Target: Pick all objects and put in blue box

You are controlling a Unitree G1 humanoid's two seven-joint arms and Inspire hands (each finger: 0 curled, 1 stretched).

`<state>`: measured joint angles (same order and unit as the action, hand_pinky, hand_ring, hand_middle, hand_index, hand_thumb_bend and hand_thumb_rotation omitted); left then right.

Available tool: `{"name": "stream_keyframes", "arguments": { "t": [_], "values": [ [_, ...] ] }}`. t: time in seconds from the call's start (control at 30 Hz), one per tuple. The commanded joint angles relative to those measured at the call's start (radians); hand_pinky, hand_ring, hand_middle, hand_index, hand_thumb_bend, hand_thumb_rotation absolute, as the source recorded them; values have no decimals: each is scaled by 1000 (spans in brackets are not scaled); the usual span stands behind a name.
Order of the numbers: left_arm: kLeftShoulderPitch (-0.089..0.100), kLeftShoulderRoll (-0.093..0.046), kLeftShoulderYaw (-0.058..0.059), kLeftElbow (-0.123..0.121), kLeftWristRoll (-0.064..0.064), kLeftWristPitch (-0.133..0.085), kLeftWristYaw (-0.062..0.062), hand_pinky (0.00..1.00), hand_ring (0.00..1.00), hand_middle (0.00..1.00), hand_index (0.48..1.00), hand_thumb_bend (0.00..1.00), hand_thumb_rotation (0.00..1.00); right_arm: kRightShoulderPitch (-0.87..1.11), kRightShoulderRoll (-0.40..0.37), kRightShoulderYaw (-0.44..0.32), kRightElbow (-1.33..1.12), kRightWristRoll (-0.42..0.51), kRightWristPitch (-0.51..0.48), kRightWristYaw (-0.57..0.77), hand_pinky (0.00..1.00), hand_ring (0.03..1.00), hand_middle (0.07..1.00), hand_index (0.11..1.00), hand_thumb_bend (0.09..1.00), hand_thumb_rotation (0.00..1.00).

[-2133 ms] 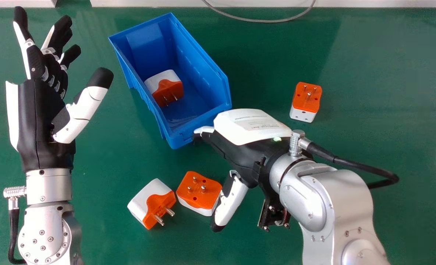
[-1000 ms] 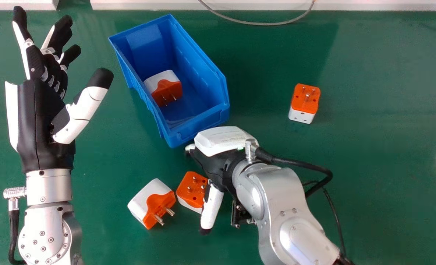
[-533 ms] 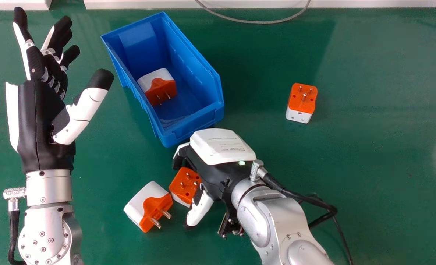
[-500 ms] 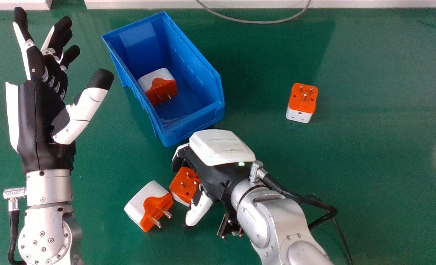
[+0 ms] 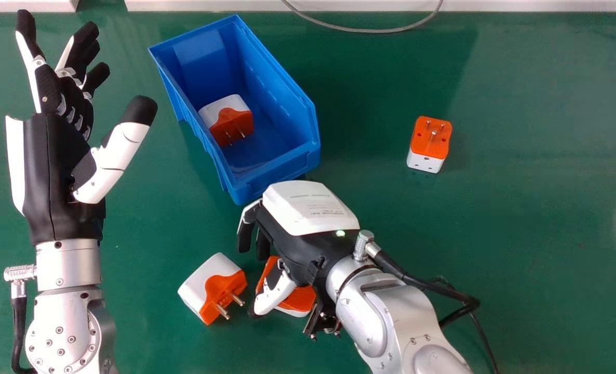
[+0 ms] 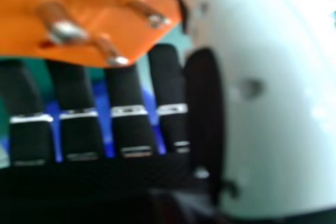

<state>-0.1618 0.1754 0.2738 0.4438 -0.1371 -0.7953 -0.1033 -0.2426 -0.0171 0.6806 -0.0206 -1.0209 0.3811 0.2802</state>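
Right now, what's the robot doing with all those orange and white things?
The robot's right hand is over one plug adapter, with its fingers not wrapped round it. One adapter is in the blue box. Another adapter lies nearby on the green table, and a fourth adapter lies off to the right. The left hand is open and holds nothing.

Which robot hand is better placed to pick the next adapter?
Probably the right robot hand: it is over a plug adapter, while the left robot hand is off beside the blue box.
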Motion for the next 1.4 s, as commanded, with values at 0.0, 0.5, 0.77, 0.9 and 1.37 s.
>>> {"name": "stream_keyframes", "arguments": {
  "t": [0.0, 0.5, 0.77, 0.9, 1.37],
  "values": [
    [-6, 11, 2, -11, -2, -15, -1, 887, 924, 912, 903, 836, 505, 2, 0, -6, -64, 3, -6, -11, 296, 374, 507, 561, 506, 0],
    [-21, 12, 5, 2, -3, -20, -4, 882, 925, 911, 896, 851, 505, 42, -17, -66, -250, 23, -2, -11, 270, 389, 494, 525, 509, 0],
    [-23, 8, 3, -5, 0, -18, -2, 875, 920, 903, 895, 849, 507, 56, -35, -93, -292, 44, -30, -31, 249, 394, 495, 509, 512, 0],
    [-24, 7, 3, -3, 6, -22, 3, 872, 915, 897, 894, 833, 501, 57, -37, -120, -309, 63, -45, -49, 221, 394, 491, 505, 512, 0],
    [-30, 15, 10, 11, 37, -29, 28, 870, 916, 897, 893, 825, 491, -159, -39, -251, -197, 143, -115, -130, 243, 389, 475, 512, 513, 0]
  ]
}}
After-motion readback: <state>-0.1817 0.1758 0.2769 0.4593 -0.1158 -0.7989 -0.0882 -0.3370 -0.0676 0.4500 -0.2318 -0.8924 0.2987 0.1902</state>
